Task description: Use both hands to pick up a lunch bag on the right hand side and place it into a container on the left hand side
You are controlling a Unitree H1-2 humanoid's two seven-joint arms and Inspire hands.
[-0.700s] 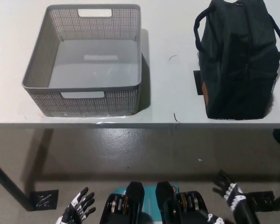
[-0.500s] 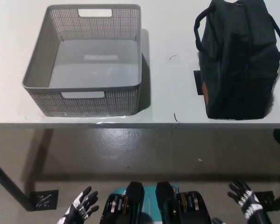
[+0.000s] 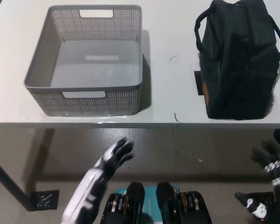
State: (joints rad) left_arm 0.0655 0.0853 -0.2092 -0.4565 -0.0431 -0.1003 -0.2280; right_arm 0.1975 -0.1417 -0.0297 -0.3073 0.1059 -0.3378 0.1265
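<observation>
While the black lunch bag (image 3: 239,60) lies flat at the upper right of the frame on the white table (image 3: 168,88), well apart from the grey perforated container (image 3: 86,60) at the upper left, neither has moved since the earlier frames. Both hands have risen from the bottom edge. The white left hand (image 3: 114,156) now reaches up at lower centre-left, fingers spread and holding nothing, below the table's front edge. The black right hand (image 3: 270,161) sits at the lower right, fingers apart, also empty.
</observation>
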